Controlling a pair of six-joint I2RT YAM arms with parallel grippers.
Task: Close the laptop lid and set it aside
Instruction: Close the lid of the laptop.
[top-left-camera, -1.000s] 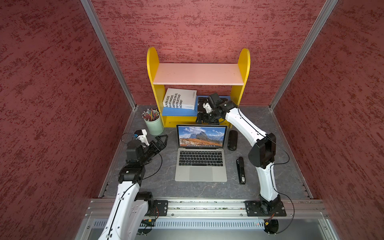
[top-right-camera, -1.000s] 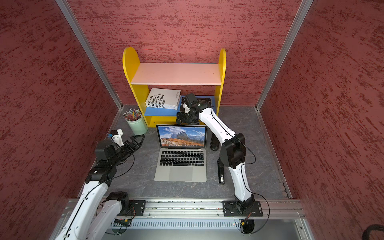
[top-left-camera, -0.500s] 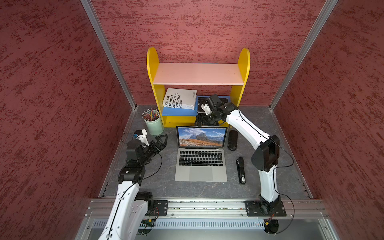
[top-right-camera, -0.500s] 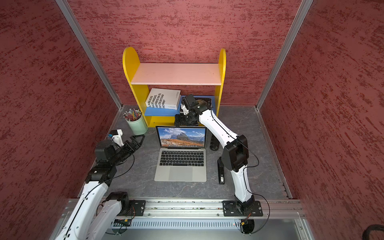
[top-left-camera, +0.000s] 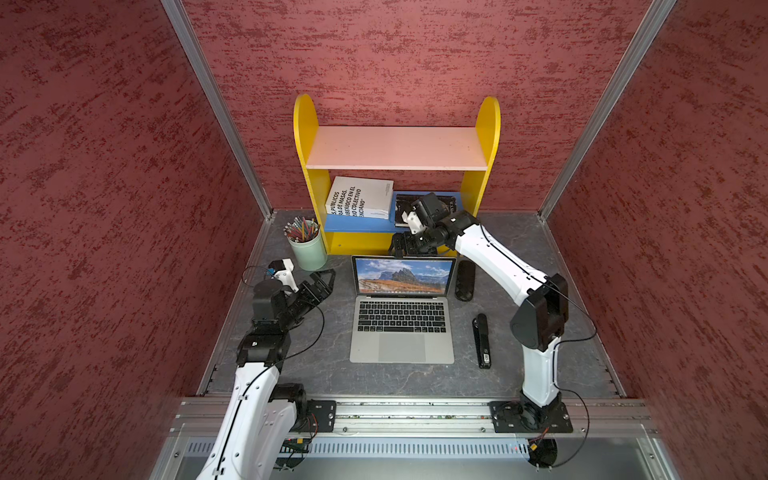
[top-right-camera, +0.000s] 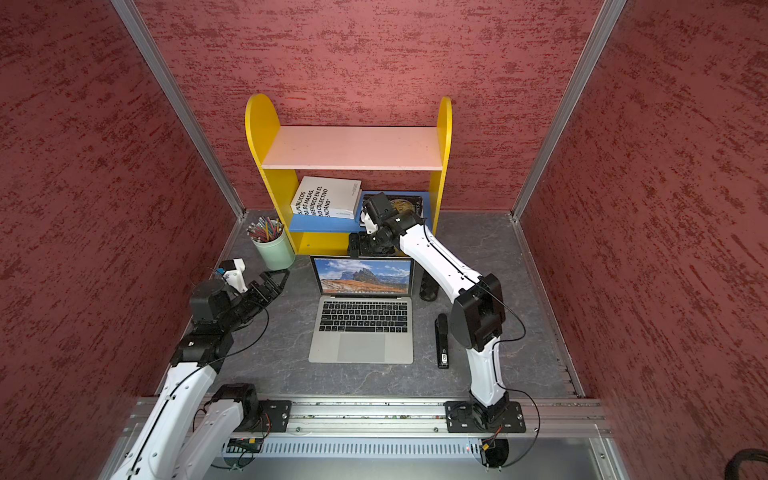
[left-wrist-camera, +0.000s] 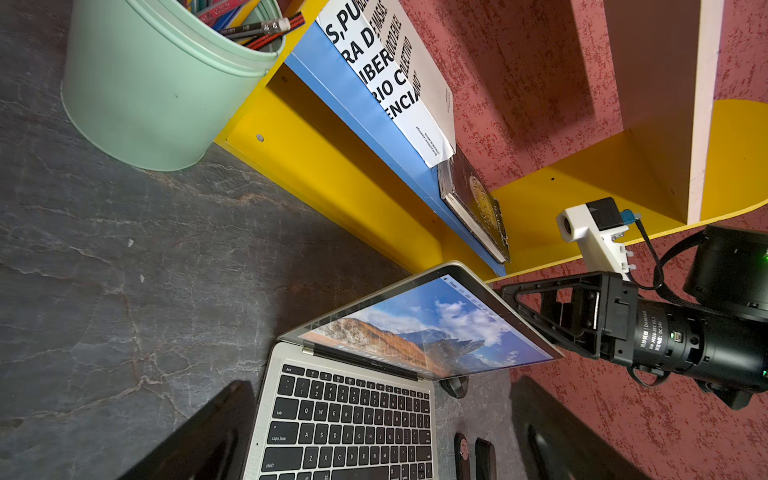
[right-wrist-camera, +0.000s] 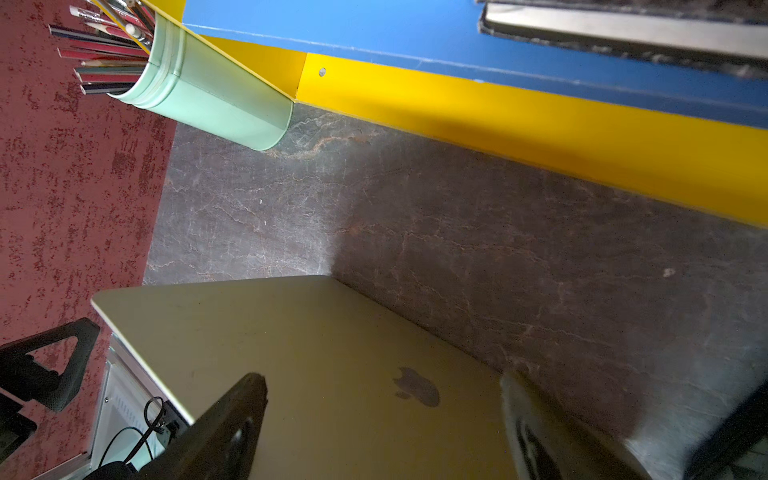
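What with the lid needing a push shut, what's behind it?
The open right hand hangs just behind the lid, near its top edge; farther back stands the yellow shelf. The right wrist view shows bare table between. Whether the hand touches the lid is hidden.

You have the silver-grey laptop (top-left-camera: 401, 332) lying open at the centre, front edge nearest. The laptop lid (top-left-camera: 402, 276) stands raised on the far side, showing a mountain picture.
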